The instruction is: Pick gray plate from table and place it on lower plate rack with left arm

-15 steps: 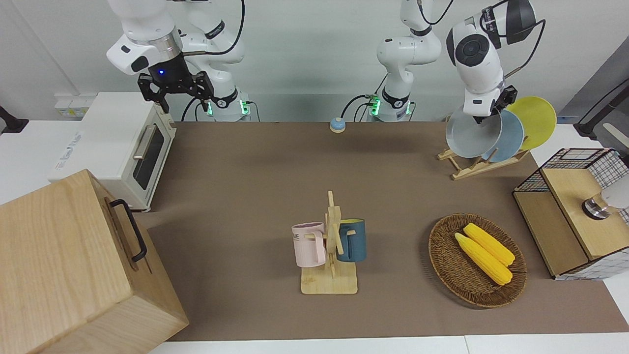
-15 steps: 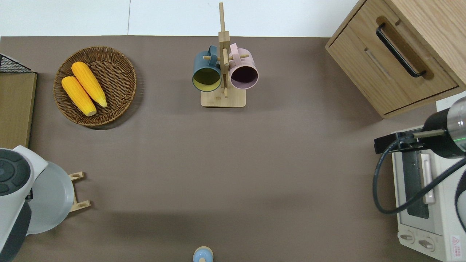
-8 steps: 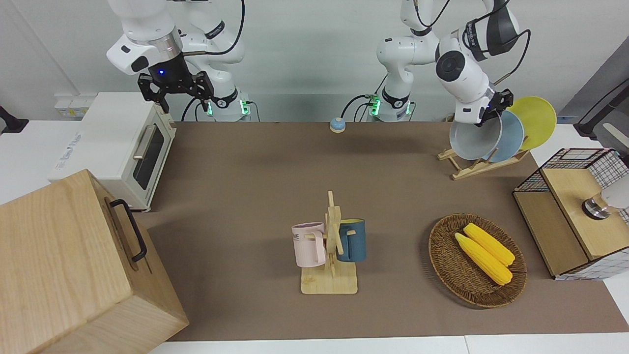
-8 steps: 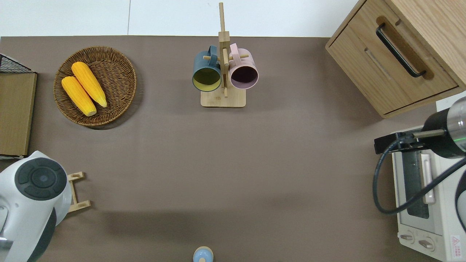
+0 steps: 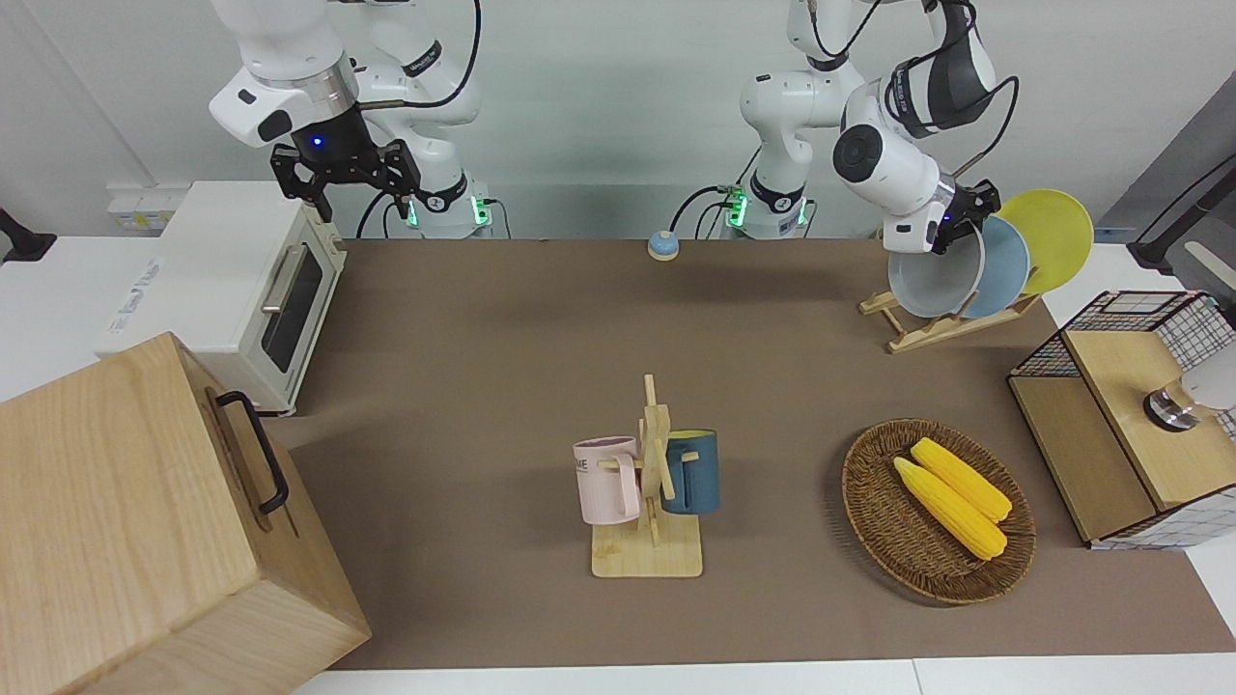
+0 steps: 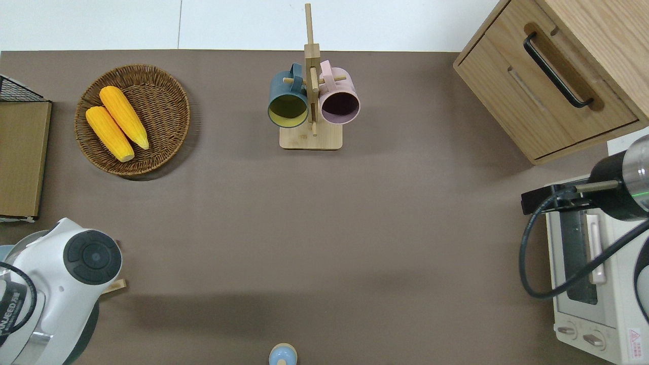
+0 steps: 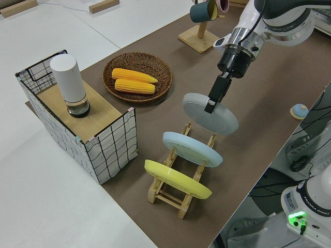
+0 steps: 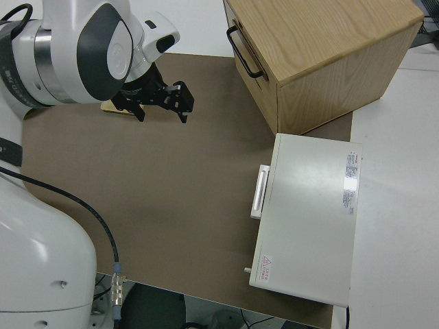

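My left gripper (image 5: 953,235) is shut on the upper rim of the gray plate (image 5: 930,281). It holds the plate tilted over the free end of the lower plate rack (image 5: 929,332), beside the light blue plate (image 5: 1007,266) and the yellow plate (image 5: 1054,236) that stand in the rack. In the left side view the gray plate (image 7: 212,114) hangs from the gripper (image 7: 213,101) just over the rack's (image 7: 178,195) end pegs; I cannot tell whether it touches them. In the overhead view the left arm (image 6: 61,284) hides the plate. The right arm is parked, its gripper (image 5: 352,181) open.
A wicker basket (image 5: 874,507) with two corn cobs (image 5: 951,494) lies farther from the robots than the rack. A wire-sided wooden shelf (image 5: 1125,425) stands at the left arm's table end. A mug stand (image 5: 652,483) stands mid-table. A toaster oven (image 5: 237,290) and a wooden cabinet (image 5: 145,521) are at the right arm's end.
The left arm has swung in over the rack and brought the gray plate lower and closer to the light blue plate. The right arm has not moved.
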You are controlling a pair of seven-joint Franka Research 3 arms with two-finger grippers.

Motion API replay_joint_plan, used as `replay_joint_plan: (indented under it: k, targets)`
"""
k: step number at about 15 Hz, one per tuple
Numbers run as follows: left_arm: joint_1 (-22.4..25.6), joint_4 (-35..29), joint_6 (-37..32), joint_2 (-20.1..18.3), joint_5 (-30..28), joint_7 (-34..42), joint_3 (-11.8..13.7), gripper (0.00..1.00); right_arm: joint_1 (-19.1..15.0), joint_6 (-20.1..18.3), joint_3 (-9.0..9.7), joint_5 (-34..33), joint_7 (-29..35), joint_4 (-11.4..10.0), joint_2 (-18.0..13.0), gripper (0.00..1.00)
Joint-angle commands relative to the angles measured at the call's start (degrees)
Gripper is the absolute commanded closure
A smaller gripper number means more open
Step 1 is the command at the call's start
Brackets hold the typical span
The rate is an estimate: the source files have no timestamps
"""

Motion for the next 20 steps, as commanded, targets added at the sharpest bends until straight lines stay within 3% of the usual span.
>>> replay_joint_plan:
  k: [1,4,7,20]
  targets:
    - [-0.8,-2.8,2.0,-0.8,3.0,-2.3,0.5,1.0,-0.4,-0.8,0.38,0.4,0.0,0.3,-0.1,0.011]
    - [-0.6,-3.9,2.7,-0.6,4.3,-3.1,0.5,1.0,-0.4,-0.8,0.38,0.4,0.0,0.3,-0.1,0.013]
    - [-1.0,-5.2,2.8,3.2,6.4,-9.8,0.5,1.0,-0.4,-0.8,0.38,0.4,0.0,0.3,-0.1,0.011]
    - [0.2,-5.0,7.7,6.2,7.6,-12.7,1.4,1.0,-0.4,-0.8,0.38,0.4,-0.1,0.3,-0.1,0.011]
